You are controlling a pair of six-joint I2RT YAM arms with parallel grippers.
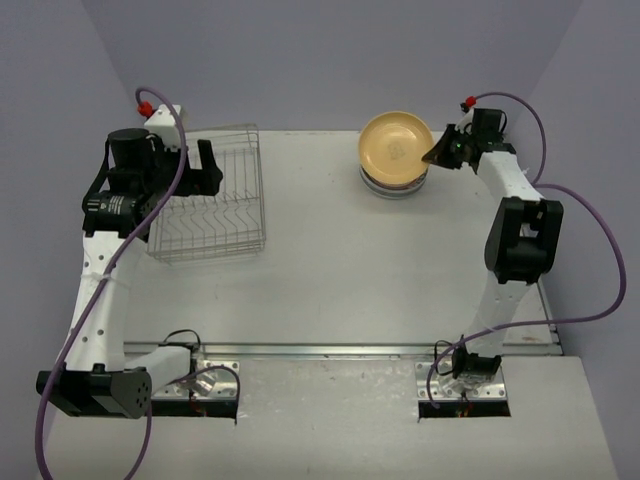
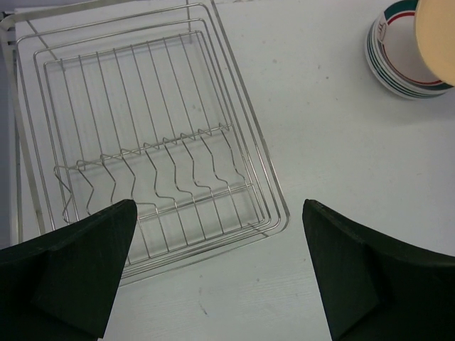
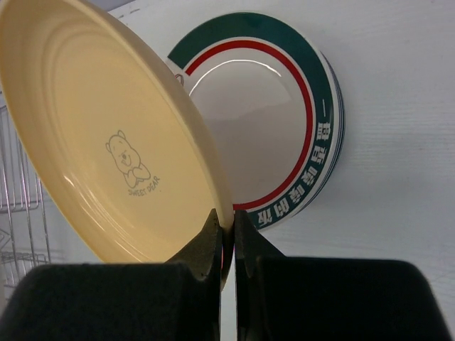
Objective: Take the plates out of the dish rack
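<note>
The silver wire dish rack (image 1: 210,195) stands at the table's left with no plates showing in it. My left gripper (image 1: 205,165) hovers over it; in the left wrist view this gripper (image 2: 219,213) is wide open, nothing between its fingers, above the rack's (image 2: 142,142) near corner. My right gripper (image 1: 437,155) is shut on the rim of the orange-tan plate (image 1: 395,148), held tilted over a stack of plates (image 1: 393,187) at the back right. In the right wrist view the orange plate (image 3: 106,142) is pinched by the gripper (image 3: 233,227) above a white plate with a teal rim (image 3: 263,121).
The right arm's dark elbow (image 1: 522,235) rises beside the table's right edge. Purple cables loop off both arms. A metal strip (image 1: 330,350) runs along the table's near edge between the arm bases. The stack of plates (image 2: 398,67) also shows top right in the left wrist view.
</note>
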